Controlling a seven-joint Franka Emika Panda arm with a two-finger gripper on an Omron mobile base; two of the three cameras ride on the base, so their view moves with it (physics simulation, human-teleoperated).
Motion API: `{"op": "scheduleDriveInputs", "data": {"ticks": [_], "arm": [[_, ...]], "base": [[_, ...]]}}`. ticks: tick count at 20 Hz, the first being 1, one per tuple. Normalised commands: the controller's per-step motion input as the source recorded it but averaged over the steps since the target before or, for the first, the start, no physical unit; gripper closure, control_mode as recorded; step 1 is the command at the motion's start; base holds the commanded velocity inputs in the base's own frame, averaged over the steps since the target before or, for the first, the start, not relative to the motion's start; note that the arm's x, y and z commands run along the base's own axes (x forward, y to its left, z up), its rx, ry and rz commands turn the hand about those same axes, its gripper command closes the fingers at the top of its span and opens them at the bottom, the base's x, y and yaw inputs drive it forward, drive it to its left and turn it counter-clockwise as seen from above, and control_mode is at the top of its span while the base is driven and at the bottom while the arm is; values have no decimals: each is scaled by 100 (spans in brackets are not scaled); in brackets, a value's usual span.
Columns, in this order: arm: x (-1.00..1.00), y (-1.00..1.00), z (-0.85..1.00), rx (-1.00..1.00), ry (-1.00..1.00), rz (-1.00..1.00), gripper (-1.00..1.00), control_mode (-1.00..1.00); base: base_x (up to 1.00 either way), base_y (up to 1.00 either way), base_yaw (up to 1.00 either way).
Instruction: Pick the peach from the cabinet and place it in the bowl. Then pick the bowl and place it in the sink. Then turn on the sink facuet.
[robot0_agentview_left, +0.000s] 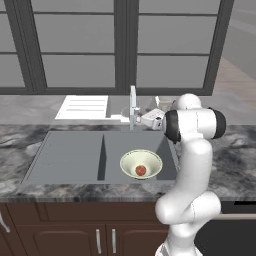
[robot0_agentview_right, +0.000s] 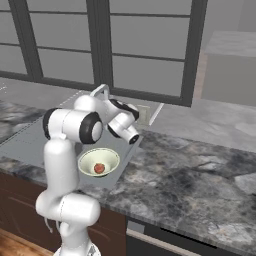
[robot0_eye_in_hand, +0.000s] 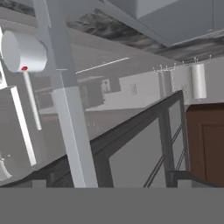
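Note:
The grey two-basin sink (robot0_agentview_left: 70, 150) (robot0_agentview_right: 25, 135) is set in the marble counter. In its right basin sits the pale bowl (robot0_agentview_left: 125, 161) (robot0_agentview_right: 112, 155), and the reddish peach (robot0_agentview_left: 141, 170) (robot0_agentview_right: 99, 168) lies inside it. Behind the dividing wall stands the silver sink facuet (robot0_agentview_left: 133, 105) (robot0_agentview_right: 100, 90). My gripper (robot0_agentview_left: 146, 119) hangs just right of it, above the bowl, open and empty. In the hand view the faucet's stem (robot0_eye_in_hand: 65, 109) rises close ahead between the wide-set tips of the gripper (robot0_eye_in_hand: 112, 181), with its thin lever (robot0_eye_in_hand: 31, 98) at left. The cabinet is in view.
A white ribbed tray (robot0_agentview_left: 82, 106) lies behind the sink, left of the faucet. Dark-framed glass cabinet doors close the back. The marble counter (robot0_agentview_left: 235, 160) (robot0_agentview_right: 200, 170) stretches right of the arm. Brown cupboards with silver handles (robot0_agentview_left: 100, 240) run below.

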Motion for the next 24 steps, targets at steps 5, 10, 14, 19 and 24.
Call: {"op": "scheduleDriveInputs", "data": {"ticks": [5,10,14,19,24], "arm": [[35,-3,-7,0,0,0,-100,-100],[28,-10,-20,0,0,0,-100,-100],[36,-1,-7,0,0,0,-100,-100],[32,0,-1,0,0,0,-100,-100],[29,-4,-16,0,0,0,-100,-100]], "base": [[0,0,0],[0,0,0],[0,0,0],[0,0,0],[0,0,0]]}}
